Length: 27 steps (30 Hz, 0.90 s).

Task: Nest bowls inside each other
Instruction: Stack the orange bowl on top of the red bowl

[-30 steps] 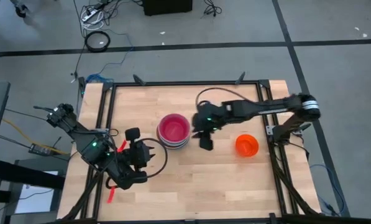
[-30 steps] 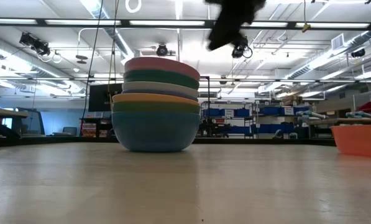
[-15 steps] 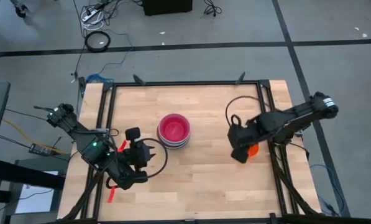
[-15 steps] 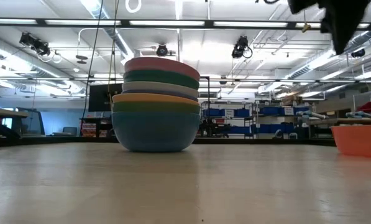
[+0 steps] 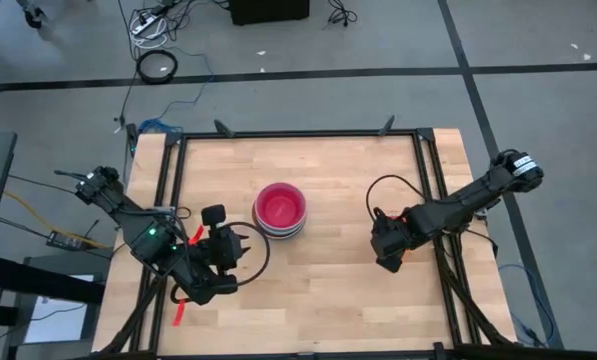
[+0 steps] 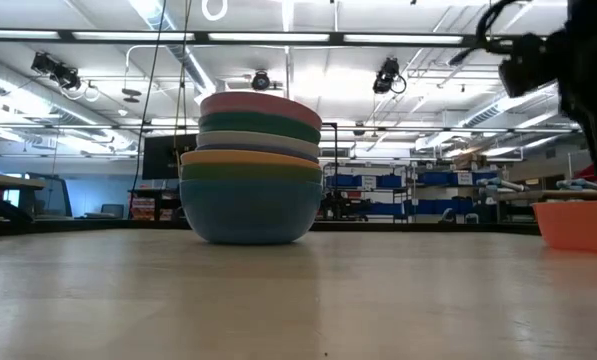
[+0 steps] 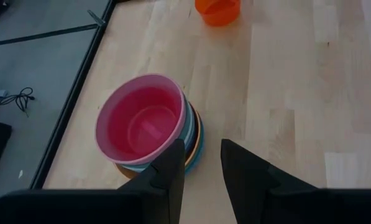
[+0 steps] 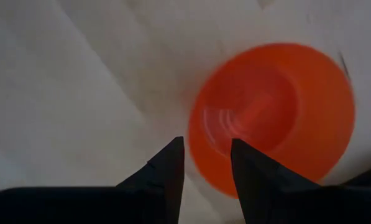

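Now on the last pickup: right gripper [image 8: 205, 163] hangs just above the small orange-red bowl [image 8: 278, 115], fingers parted with a narrow gap and empty, near rim directly below the tips. Stack of nested bowls [image 5: 279, 210] sits well off toward the left gripper [image 7: 201, 163], which waits slightly parted, holding nothing. Next move likely needs a descent straddling that rim, then a pinch.

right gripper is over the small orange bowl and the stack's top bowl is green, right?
Not quite: the top bowl of the stack is pink, as the high view shows. The right gripper is indeed over the small orange bowl.
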Motion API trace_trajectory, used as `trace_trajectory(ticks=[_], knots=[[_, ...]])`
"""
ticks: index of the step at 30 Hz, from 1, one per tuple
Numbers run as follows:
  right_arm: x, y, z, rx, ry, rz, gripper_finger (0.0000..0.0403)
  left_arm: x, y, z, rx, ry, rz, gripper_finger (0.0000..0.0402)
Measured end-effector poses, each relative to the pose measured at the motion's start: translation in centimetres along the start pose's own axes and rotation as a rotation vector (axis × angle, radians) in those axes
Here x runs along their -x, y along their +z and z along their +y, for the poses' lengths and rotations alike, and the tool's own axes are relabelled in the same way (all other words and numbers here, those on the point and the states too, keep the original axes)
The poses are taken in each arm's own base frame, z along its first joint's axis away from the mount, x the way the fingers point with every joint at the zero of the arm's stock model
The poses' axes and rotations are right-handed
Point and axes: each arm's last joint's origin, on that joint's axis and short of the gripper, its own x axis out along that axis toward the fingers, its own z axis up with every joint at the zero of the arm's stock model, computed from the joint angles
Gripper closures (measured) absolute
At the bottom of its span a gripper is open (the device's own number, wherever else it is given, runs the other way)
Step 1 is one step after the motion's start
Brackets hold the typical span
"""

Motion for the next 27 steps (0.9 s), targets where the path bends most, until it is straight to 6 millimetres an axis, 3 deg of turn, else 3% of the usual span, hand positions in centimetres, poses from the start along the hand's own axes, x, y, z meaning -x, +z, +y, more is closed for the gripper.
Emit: trace_trajectory(ticks=[6, 16, 19, 23, 27], knots=[[-2.8, -0.4, -0.2, -0.019, 0.038, -0.016, 0.0285, 0.0, 0.0, 0.0, 0.004, 0.000, 0.000, 0.0289], [-4.6, -0.9, -0.7, -0.029, 0.039, -0.022, 0.0290, 0.0, 0.0, 0.0, 0.015, -0.001, 0.000, 0.0289], [-5.1, -1.0, -0.8, -0.024, 0.045, -0.025, 0.0317, 0.0, 0.0, 0.0, 0.015, -0.001, 0.000, 0.0289], [-5.5, -1.0, -0.6, 0.017, 0.089, -0.023, 0.0389, 0.0, 0.0, 0.0, 0.015, -0.001, 0.000, 0.0289], [-5.4, -0.9, -0.6, 0.014, 0.091, -0.027, 0.0399, 0.0, 0.0, 0.0, 0.015, -0.001, 0.000, 0.0289]])
